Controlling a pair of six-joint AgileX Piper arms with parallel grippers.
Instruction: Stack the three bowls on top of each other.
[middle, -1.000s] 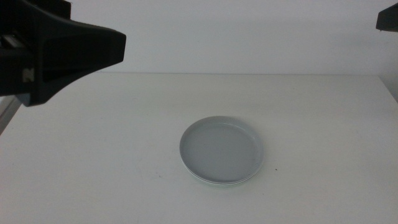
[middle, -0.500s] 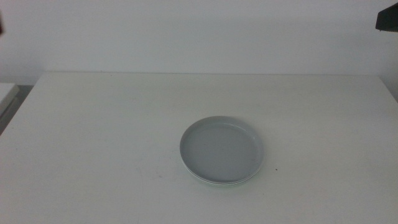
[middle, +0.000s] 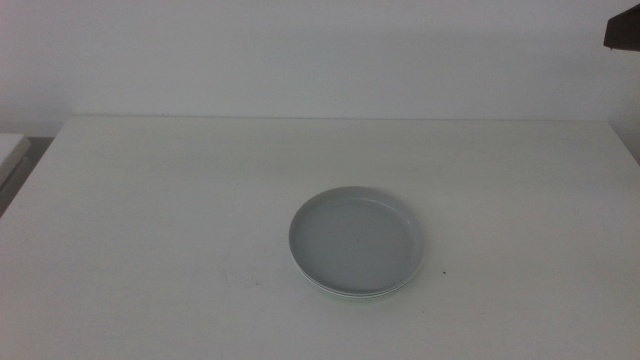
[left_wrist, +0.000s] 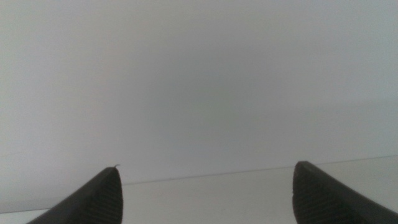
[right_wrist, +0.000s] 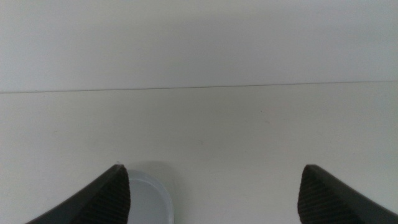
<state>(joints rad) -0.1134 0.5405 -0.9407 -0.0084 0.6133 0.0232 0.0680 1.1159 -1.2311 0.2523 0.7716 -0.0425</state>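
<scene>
Nearest the middle camera lies the bare front of the flat white table (middle: 150, 290), matt and evenly lit, with one tiny dark speck just beside the stack of bowls on its right. A little farther in, slightly right of the table's centre, sits that stack. The shallow round light grey bowl (middle: 355, 240) with a low rim lies on top, upright and empty. Beneath it, only a thin pale edge of a second shallow bowl, the cream-white bowl (middle: 345, 291), peeks out along the near side. The colours of the lower rims are hard to tell apart, and whether a third bowl lies under them cannot be made out from here. The stack rests flat on the table, with nothing touching it.

Neither arm reaches over the table in the middle view. In the left wrist view, the left hand (left_wrist: 205, 186) is released, its two dark jaws standing wide apart with nothing between them. It points past a far edge of the table towards a blank pale wall (left_wrist: 199, 74), well away from the bowls.

The right hand (right_wrist: 214, 186) is likewise released, jaws spread and empty, hovering above the table. A curved piece of the grey bowl's rim shows just beside one of its jaws in the right wrist view, apart from it.

Farther back the table runs to its straight rear edge, and behind that rises the plain white wall. A small dark object (middle: 622, 32) juts in at the upper right corner of the middle view.
</scene>
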